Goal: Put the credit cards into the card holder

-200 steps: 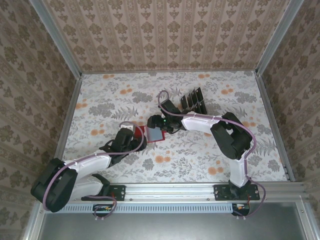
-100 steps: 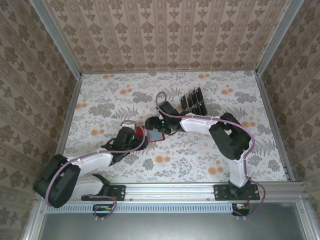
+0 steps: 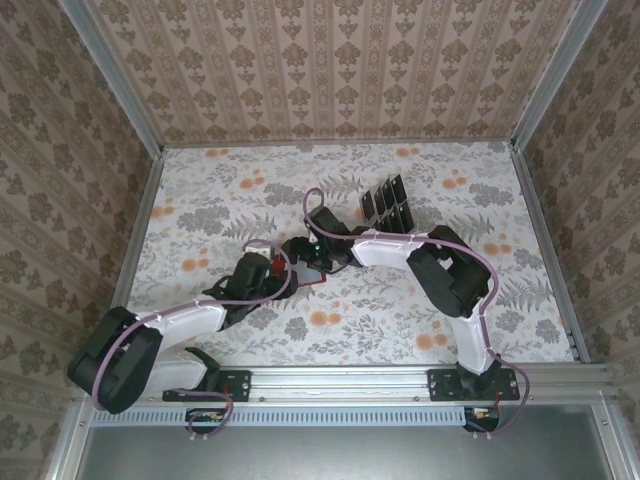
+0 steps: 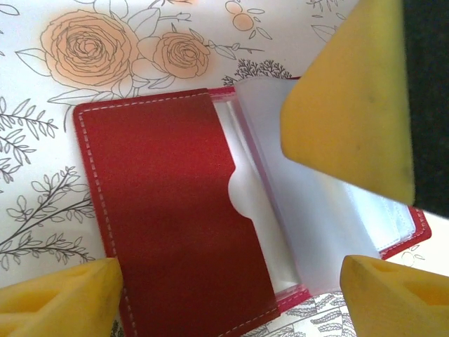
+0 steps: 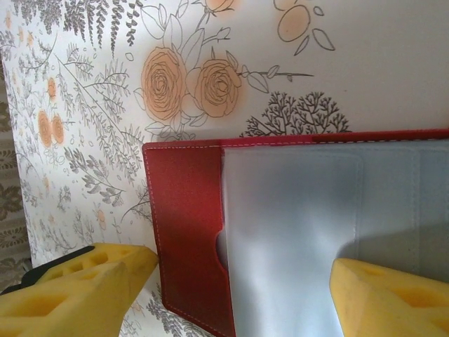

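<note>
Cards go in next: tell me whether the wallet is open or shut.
Open. The wallet lies spread flat, with its clear pockets facing up, as both wrist views show.

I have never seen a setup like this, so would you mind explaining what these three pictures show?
Gladly. The wide picture looks down from above on two robot arms bolted to the near edge of a flowered table. Each arm ends in a two-fingered claw with yellow pads. The other two pictures come from cameras on the wrists, looking past those pads. Both the left claw and the right claw are open over the card holder, a red wallet lying unfolded with its clear pockets showing. Neither seems to grip anything. The credit cards, dark and thin, stand further back on the table.
</note>
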Robot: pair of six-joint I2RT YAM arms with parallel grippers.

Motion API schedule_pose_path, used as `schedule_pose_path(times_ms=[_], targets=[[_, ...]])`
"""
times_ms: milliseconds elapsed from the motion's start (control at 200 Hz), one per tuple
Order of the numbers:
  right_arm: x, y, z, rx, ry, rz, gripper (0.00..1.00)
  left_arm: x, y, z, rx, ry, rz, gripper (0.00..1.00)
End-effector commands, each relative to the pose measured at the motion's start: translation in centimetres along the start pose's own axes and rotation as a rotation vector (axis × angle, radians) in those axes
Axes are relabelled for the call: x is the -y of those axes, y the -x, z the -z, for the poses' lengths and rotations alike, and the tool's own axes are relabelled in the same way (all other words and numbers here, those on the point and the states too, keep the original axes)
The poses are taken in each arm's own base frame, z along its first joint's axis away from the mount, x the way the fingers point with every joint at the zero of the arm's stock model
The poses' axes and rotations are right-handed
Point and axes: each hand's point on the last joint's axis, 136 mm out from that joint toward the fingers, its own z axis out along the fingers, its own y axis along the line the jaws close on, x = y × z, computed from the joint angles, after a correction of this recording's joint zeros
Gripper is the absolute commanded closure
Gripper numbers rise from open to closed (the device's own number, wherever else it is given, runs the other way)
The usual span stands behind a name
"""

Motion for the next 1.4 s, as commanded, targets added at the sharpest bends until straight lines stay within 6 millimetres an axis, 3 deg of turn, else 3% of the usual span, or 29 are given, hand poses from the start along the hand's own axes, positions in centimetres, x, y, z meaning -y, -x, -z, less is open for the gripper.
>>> schedule_pose_path(times_ms=[0, 225, 585, 870, 1150, 1395], targets=[[-0.7, -0.2, -0.8, -0.017, 0.022, -0.015, 0.23, 1.3, 1.9, -0.1, 0.042, -0.040, -0.015, 0.17], [-0.8, -0.2, -0.8, -0.017, 0.027, -0.018, 0.23, 1.4, 1.9, -0.8, 0.026, -0.024, -0.022, 0.16], [-1.3, 0.0, -0.4, -0.013, 0.039, -0.016, 0.23, -1.4, -1.1, -2.1, -0.075, 0.109, -0.019, 0.29], [-1.5, 1.4, 1.2, 0.029, 0.055, -0.021, 0.22, -2.3, -2.6, -2.6, -0.106, 0.136, -0.016, 0.31], [-0.9, 2.5, 3.1, 0.075, 0.069, -0.034, 0.22, -2.4, -2.9, -2.9, -0.109, 0.134, -0.014, 0.32], [0.0, 2.4, 2.8, 0.068, 0.058, -0.051, 0.22, -2.3, -2.9, -2.9, -0.108, 0.129, -0.014, 0.32]])
